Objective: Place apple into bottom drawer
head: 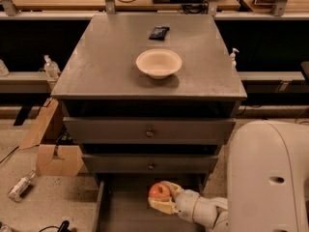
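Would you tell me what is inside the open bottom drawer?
Inside the bottom drawer, the gripper clasps the apple in its fingers. The robot's arm covers the drawer's right side, so anything there is hidden.

Dim light (jaws over shadowed drawer [123,211])

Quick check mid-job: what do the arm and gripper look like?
The gripper, low in the view over the bottom drawer, has pale yellowish fingers on a rounded white wrist with a thin tan ring. The arm is a bulky, smooth white shell with small dark dots; no cables show.
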`<state>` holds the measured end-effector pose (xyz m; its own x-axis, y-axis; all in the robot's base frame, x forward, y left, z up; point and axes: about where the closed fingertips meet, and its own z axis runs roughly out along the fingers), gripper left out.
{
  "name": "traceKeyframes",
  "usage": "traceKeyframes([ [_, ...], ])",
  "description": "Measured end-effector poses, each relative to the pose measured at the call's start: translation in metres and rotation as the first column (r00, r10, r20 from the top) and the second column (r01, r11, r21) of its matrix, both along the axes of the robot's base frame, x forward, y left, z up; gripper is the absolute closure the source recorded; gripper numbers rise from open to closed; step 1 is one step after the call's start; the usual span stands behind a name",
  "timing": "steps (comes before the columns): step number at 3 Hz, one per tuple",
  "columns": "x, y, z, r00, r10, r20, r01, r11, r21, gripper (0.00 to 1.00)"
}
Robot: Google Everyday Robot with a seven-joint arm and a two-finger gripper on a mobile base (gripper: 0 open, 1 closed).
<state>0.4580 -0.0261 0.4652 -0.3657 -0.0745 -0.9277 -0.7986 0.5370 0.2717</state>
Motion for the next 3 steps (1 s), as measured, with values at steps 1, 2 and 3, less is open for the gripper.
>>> traceKeyframes([
  [1,0.014,0.029,-0.063,0.9976,0.065,-0.023,-0.066,0.996,-0.066,1.0],
  [2,0.029,0.057,-0.14,0.995,0.091,-0.041,-0.095,0.988,-0.124,1.0],
  [3,0.036,0.072,-0.217,0.9959,0.064,-0.064,-0.072,0.987,-0.146,1.0],
])
